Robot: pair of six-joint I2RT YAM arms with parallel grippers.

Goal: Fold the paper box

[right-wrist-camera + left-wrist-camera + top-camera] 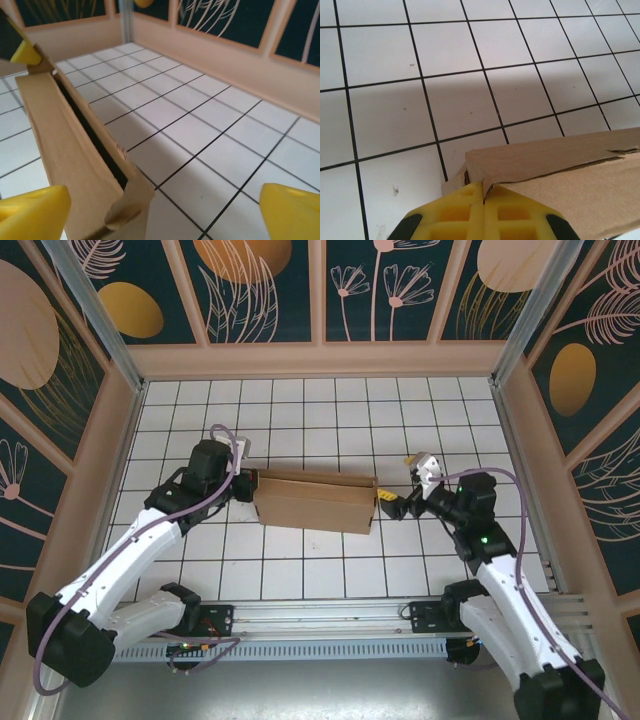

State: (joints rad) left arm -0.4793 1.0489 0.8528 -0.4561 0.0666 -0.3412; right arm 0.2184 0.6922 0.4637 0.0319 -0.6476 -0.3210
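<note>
We see the paper box (pixel 315 502), plain brown cardboard, lying mid-table on the white gridded table (pixel 300 410). The left arm stretches in from the near left, its left gripper (pixel 243 480) at the box's left end. In the wrist view its yellow fingers (pixel 455 217) press together, seemingly nipping a corner flap. The right arm bends in from the near right. The right gripper (pixel 398 480) stands wide apart just beside the box's right end.
</note>
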